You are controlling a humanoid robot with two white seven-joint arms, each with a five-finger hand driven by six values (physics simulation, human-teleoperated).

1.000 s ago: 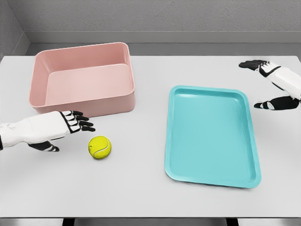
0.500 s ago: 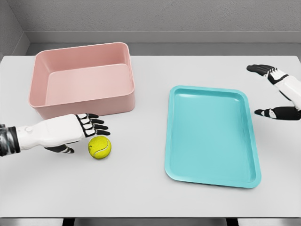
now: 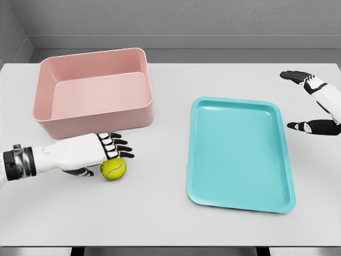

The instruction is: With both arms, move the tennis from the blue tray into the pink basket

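From the head camera, I have the fuzzy yellow-green tennis ball (image 3: pixel 113 168) sitting on the flat white table (image 3: pixel 160 213), not in the shallow turquoise plastic tray (image 3: pixel 240 152). It lies between the tray and the table's left edge, just in front of the rounded pink plastic basket (image 3: pixel 93 90).

My left hand (image 3: pixel 98 152) is the nearer one by far. Its black-tipped fingers (image 3: pixel 120 148) are stretched out flat and slightly fanned, reaching over the top of the ball, with the thumb tucked low on the ball's left side. I read them as open and holding nothing; whether the palm already touches the ball I cannot tell. The ball sits just under and slightly ahead of the knuckles, so I judge that closing the fingers downward around it is what the next move turns on. A ball has no long axis, so the approach angle matters little, though it could roll away toward the tray if nudged.

The basket's front wall stands right behind the hand, close to the wrist, and must be cleared on the lift.

My right hand (image 3: pixel 314 104) hangs well apart at the far right edge, beyond the tray, fingers spread and empty. The tray itself holds nothing.
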